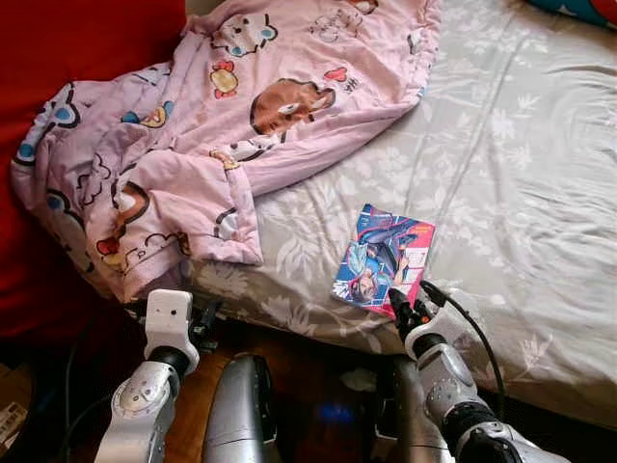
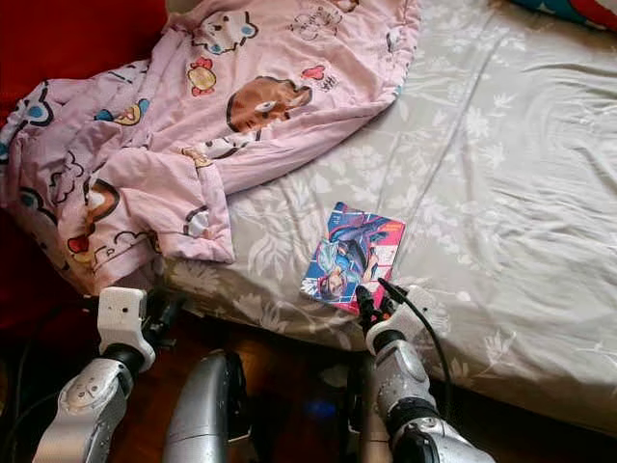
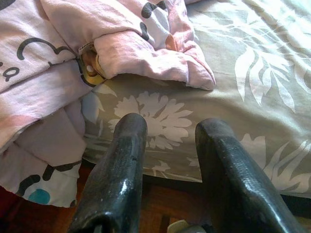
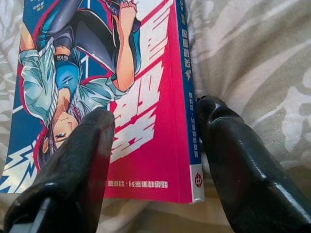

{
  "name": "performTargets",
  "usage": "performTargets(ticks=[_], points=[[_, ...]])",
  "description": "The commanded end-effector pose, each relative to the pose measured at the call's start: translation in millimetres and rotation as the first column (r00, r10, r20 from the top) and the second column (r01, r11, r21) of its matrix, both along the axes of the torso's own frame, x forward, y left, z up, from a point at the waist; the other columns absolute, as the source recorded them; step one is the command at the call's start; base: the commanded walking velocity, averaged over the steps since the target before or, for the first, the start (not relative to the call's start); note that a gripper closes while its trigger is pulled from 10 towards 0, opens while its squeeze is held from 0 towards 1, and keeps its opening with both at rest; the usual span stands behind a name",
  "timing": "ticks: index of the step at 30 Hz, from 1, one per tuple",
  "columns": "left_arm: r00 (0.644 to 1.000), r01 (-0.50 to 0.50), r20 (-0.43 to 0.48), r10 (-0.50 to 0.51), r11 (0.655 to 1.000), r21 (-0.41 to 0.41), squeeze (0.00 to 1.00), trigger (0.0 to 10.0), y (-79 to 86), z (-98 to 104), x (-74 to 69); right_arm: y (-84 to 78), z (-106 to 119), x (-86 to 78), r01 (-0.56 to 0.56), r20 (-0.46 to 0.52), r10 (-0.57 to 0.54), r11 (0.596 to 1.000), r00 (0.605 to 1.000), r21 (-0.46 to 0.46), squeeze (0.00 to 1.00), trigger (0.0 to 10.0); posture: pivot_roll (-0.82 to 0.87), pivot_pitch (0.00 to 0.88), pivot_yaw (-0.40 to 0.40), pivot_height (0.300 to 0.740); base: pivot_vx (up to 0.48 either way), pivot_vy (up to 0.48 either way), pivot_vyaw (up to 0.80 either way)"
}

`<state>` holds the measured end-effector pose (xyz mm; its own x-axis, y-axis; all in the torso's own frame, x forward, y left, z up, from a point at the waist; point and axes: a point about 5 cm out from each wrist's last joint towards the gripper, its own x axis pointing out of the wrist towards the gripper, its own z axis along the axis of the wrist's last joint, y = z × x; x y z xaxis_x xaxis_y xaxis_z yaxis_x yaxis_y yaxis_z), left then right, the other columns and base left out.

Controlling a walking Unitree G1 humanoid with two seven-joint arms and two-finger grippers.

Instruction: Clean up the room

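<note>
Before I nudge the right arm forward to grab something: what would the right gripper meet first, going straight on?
Most likely the comic book: the right gripper is open, one finger over the cover, one beside the spine, on the floral bedsheet.

One comic book [image 1: 384,258], one pink cartoon blanket [image 1: 222,125], one bed [image 1: 521,174] and two grippers.

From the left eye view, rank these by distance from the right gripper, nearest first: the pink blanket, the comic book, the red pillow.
1. Comic book: at the bed's near edge, right at the right gripper, its open jaws straddling the book's corner.
2. Pink blanket: rumpled on the bed's left side, spilling over the edge.
3. Red pillow: far left, behind the blanket.
</note>
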<state>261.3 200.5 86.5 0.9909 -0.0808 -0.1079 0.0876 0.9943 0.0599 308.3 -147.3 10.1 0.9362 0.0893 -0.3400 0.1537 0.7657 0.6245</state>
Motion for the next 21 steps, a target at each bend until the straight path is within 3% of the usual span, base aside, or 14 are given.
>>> performTargets(ticks=[1, 7, 11, 12, 14, 15, 21], points=[[0.999, -0.012, -0.038, 0.013, 1.0, 0.015, 0.0, 10.0, 5.8, -6, -6.0, 9.7, -27, -24.3, -0.011, -0.136, 0.02, 0.998, 0.99, 0.064, 0.0, 10.0, 0.15, 0.316, 0.081, 0.587, 0.0, 0.0, 0.0], [0.999, -0.012, -0.038, 0.012, 1.0, 0.016, 0.0, 10.0, 6.0, -6, -5.6, 12.1, -30, -28.2, -0.016, -0.148, 0.031, 0.994, 0.989, 0.105, 0.0, 10.0, 0.15, 0.314, 0.083, 0.587, 0.0, 0.0, 0.0], [0.999, -0.012, -0.039, 0.013, 1.0, 0.017, 0.0, 10.0, 6.2, -6, -4.4, 20.2, -25, -24.6, -0.069, -0.099, 0.086, 0.984, 0.991, 0.167, 0.0, 10.0, 0.15, 0.31, 0.083, 0.587, 0.0, 0.0, 0.0], [0.999, -0.013, -0.039, 0.013, 1.0, 0.018, 0.0, 10.0, 6.2, -6, -3.8, 22.2, -24, -23.1, -0.089, -0.087, 0.104, 0.983, 0.991, 0.158, 0.0, 3.0, 0.15, 0.307, 0.082, 0.587, 0.0, 0.0, 0.0], [0.999, -0.013, -0.039, 0.013, 1.0, 0.018, 0.0, 10.0, 6.2, -6, -3.7, 22.4, -23, -22.8, -0.093, -0.085, 0.107, 0.984, 0.991, 0.152, 0.0, 3.0, 0.15, 0.307, 0.082, 0.587, 0.0, 0.0, 0.0], [0.999, -0.013, -0.039, 0.014, 1.0, 0.019, 0.0, 10.0, 6.2, -6, -3.5, 22.4, -23, -22.3, -0.095, -0.08, 0.108, 0.984, 0.991, 0.15, 0.0, 0.0, 0.15, 0.305, 0.081, 0.587, 0.0, 0.0, 0.0], [0.999, -0.012, -0.037, 0.012, 1.0, 0.019, 0.0, 10.0, 4.6, -7, -0.6, 19.9, -22, -21.9, -0.092, -0.074, 0.104, 0.985, 0.992, 0.149, 0.0, 0.0, 0.14, 0.295, 0.079, 0.587, 0.0, 0.0, 0.0]])
